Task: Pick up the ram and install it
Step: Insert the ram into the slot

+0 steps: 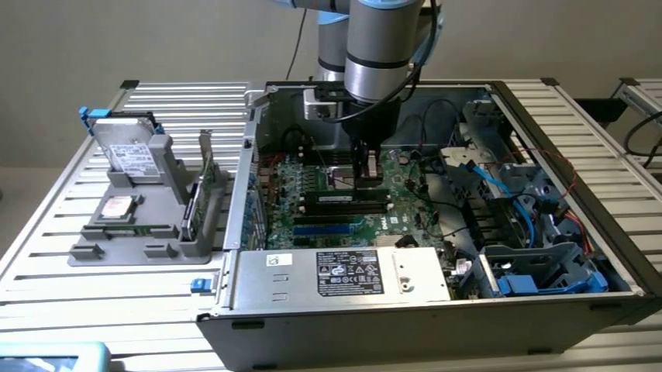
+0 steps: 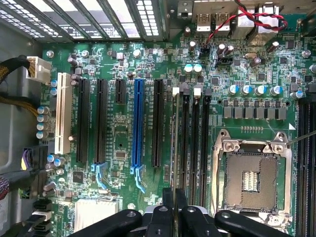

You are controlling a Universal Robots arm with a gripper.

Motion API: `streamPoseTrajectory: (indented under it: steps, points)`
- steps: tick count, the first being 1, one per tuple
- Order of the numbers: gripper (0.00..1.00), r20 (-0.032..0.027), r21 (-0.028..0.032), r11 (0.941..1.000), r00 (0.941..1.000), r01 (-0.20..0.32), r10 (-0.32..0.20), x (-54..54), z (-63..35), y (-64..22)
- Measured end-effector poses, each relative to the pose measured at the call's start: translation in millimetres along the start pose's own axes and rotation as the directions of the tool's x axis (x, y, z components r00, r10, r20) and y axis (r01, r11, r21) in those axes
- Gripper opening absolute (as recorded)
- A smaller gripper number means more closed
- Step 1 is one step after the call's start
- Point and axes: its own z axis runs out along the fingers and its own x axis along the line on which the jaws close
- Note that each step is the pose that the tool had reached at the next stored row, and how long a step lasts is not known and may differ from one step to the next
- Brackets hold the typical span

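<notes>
The ram is a thin green stick with black chips, standing on edge along the memory slots of the motherboard inside the open computer case. In the wrist view the ram appears edge-on, lined up over the first of the black memory slots. My gripper hangs straight down over the middle of the stick. Its black fingertips sit close together on either side of the ram's edge, so the gripper is shut on it. How deep the stick sits in the slot is hidden.
A CPU socket lies beside the memory slots, and a blue slot and black card slots lie on the other side. Cables and drive bays crowd the case at the exterior view's right. A grey fixture outside holds a hard drive and expansion card.
</notes>
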Motion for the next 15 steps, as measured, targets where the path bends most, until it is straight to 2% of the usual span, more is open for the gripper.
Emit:
streamPoseTrajectory:
  steps: [6,15]
  points:
    - [0.13,0.0069,0.0019,1.0000,1.0000,0.000,0.000,-0.1,0.6,0.0]
    - [0.13,0.0066,0.0017,1.0000,1.0000,0.000,0.000,-0.2,4.0,-0.1]
